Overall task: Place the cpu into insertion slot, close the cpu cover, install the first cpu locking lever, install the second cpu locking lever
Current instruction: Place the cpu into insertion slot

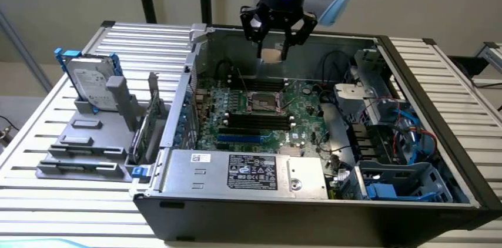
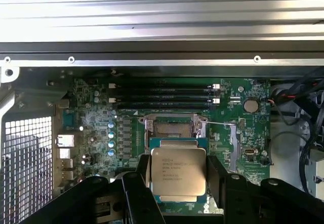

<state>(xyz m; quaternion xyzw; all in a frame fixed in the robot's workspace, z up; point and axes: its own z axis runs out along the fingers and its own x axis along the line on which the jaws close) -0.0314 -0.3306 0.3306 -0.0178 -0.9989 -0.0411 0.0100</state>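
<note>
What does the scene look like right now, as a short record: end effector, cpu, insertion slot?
end effector: closed on the cpu, up above the open computer case
cpu: held by two opposite edges between the fingers, metal top facing the wrist camera, clear of the board
insertion slot: on the green board, next to the memory sticks; cpu not yet in it

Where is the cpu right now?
The cpu is gripped in the pincer, hanging above the open case in the exterior view, well clear of the insertion slot on the green board below it.
</note>
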